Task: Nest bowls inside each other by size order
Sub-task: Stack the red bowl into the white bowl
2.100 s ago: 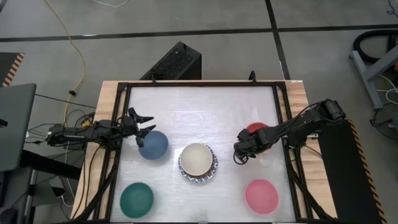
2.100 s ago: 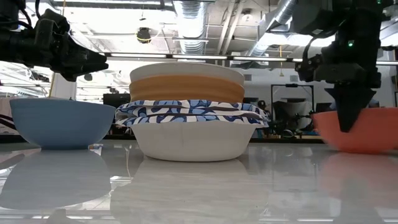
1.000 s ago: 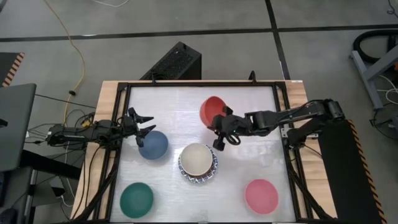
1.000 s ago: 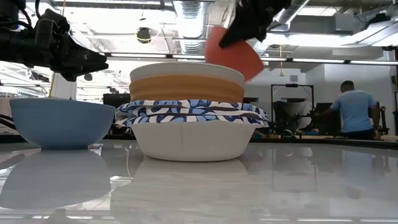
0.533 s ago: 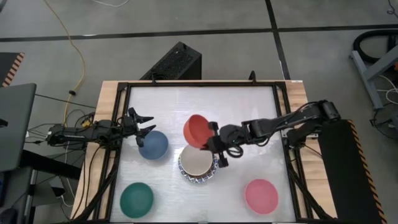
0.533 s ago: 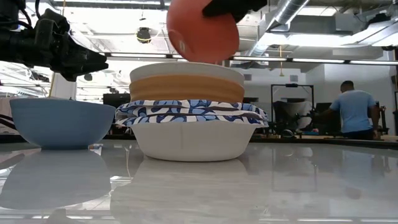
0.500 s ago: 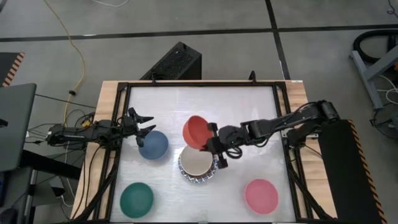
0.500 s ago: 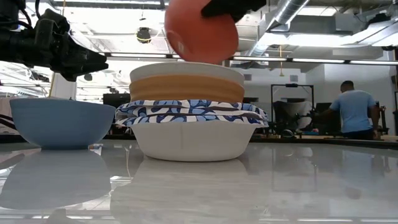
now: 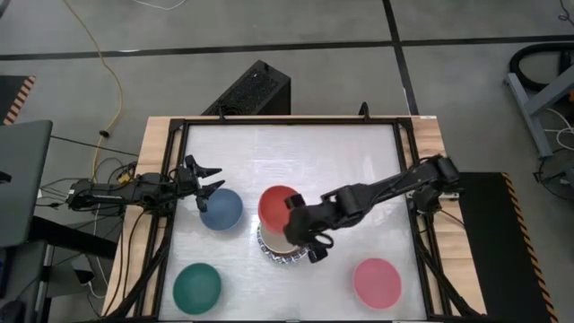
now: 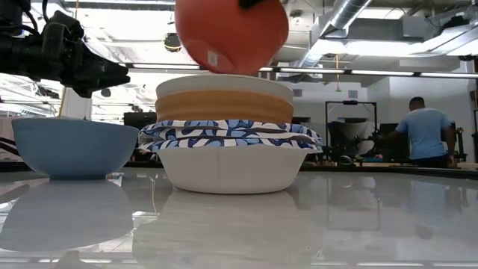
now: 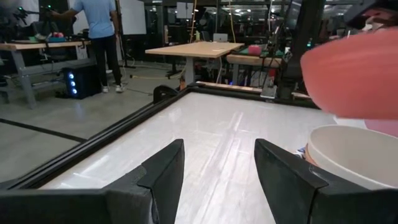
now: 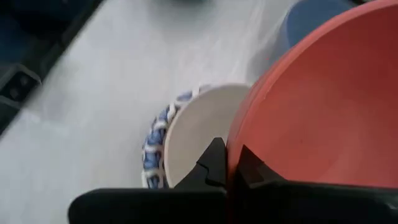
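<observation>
On the table I count four single bowls: slate-blue bowl (image 9: 221,208), green bowl (image 9: 197,286), pink bowl (image 9: 377,282), plus the red bowl (image 9: 279,206) my right gripper (image 9: 297,220) pinches by its rim. It now hangs over the central stack (image 10: 230,153), cream bowl (image 12: 198,129) uppermost, nearer than before. My left gripper (image 9: 206,177) waits spread beside slate-blue.

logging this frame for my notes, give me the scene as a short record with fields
stage: red bowl carried above the stack, not yet nested
right gripper: shut on the red bowl's rim, over the table's middle
left gripper: open, empty, beside the slate-blue bowl
stack: cream bowl on top, orange band under it, blue-and-white patterned bowls, white bowl at the base
loose bowls: slate-blue, dark green bowl, pink bowl
background: person standing beyond the table
</observation>
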Controlling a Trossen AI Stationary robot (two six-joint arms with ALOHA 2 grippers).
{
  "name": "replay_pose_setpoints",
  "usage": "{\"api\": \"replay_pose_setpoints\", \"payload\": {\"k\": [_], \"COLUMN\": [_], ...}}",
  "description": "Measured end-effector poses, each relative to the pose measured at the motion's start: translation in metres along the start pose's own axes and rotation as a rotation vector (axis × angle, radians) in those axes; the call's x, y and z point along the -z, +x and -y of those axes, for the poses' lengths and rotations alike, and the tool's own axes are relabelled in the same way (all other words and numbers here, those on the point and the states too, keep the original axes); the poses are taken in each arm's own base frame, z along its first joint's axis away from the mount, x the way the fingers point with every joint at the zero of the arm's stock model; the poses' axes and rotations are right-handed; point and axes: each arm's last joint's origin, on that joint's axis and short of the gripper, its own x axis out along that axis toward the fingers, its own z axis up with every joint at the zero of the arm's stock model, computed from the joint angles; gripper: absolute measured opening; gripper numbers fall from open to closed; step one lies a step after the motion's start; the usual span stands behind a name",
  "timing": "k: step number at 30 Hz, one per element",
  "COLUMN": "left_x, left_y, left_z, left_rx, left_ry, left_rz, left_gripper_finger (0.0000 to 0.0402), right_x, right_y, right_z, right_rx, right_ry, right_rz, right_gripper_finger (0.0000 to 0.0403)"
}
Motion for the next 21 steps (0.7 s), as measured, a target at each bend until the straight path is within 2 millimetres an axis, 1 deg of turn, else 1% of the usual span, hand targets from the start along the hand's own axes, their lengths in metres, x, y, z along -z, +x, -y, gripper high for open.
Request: {"api": "replay_pose_setpoints", "payload": {"k": [4, 8, 13, 16, 21], "left_x": [0.000, 0.000, 0.000, 0.000, 0.000], "left_y": [0.000, 0.000, 0.000, 0.000, 0.000], "left_z": [0.000, 0.000, 0.000, 0.000, 0.000], "left_rx": [0.000, -0.001, -0.002, -0.002, -0.002], "left_ry": [0.000, 0.000, 0.000, 0.000, 0.000], "left_rz": [0.000, 0.000, 0.000, 0.000, 0.000], "left_gripper_finger": [0.0185, 0.0185, 0.0185, 0.0185, 0.0185], "right_x": [-0.010, -0.015, -0.019, -0.020, -0.020], "right_y": [0.009, 0.011, 0.013, 0.012, 0.011], "right_z": [-0.002, -0.008, -0.023, -0.030, -0.033], "right_rx": [0.009, 0.013, -0.007, -0.014, -0.016], "right_ry": [-0.048, -0.064, -0.093, -0.074, -0.024], "right_rz": [-0.074, -0.135, -0.136, -0.135, -0.133], "right_gripper_finger": [0.0008, 0.0008, 0.0008, 0.0008, 0.0008]}}
